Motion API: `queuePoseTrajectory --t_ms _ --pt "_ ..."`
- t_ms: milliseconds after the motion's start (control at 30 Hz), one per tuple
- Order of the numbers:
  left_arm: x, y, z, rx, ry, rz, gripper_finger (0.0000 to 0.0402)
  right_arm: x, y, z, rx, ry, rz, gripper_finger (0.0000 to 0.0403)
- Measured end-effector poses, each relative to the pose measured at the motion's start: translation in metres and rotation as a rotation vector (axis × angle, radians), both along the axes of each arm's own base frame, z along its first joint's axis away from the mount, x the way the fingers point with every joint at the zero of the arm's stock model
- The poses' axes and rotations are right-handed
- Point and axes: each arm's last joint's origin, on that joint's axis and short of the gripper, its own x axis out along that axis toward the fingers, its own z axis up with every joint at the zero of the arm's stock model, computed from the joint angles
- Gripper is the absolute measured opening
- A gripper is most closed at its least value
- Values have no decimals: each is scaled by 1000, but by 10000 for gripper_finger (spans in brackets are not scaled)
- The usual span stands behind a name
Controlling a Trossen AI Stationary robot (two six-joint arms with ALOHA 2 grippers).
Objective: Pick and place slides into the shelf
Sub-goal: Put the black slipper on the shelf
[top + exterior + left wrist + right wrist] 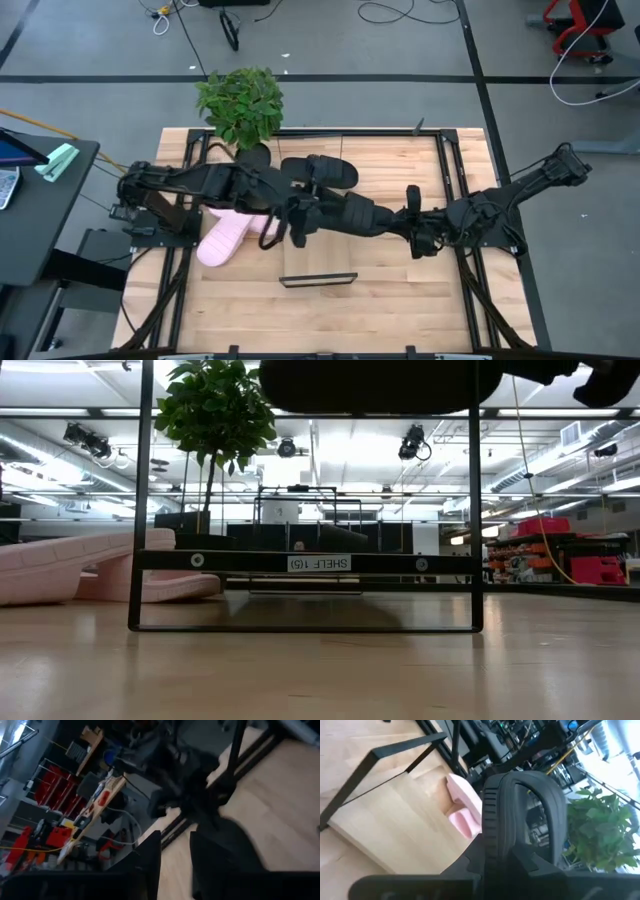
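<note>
The shelf [318, 280] is a narrow black-framed rack with a pale board [395, 815], running from the table's middle to its far side. One black slide [328, 170] lies at the shelf's far end. My right gripper [305, 215] is shut on a second black slide [520, 815], held above the shelf's middle and seen as a dark shape [370, 385] over the frame. My left gripper [175, 865] stands open beside it, nothing between its fingers. Two pink slides [225, 240] [266, 224] rest on the table left of the shelf. My right gripper holds the black slide by its near end [507, 857]; the fingers and the slide itself hide the exact place. The slide is held level, ribbed sole [490, 815] down, strap [555, 810] arching on top. It hangs clear above the shelf board.
A potted plant [242, 105] stands at the table's far edge beside the shelf's far end. The table's black frame rails [455, 190] run along its right and left sides. Bare wood [400, 300] lies near the front edge.
</note>
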Motion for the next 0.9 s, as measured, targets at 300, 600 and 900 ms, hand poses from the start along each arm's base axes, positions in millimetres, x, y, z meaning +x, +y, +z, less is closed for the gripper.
queuePoseTrajectory --t_ms 300,600,900 --pt "-13 -19 -6 -113 89 -21 91 16 -22 -6 37 40 48 44" --pt "-23 -35 -20 -234 224 12 75 40 -40 -30 20 165 46 44" --pt "-35 -54 -26 -328 293 20 62 60 -56 -43 31 164 45 44"
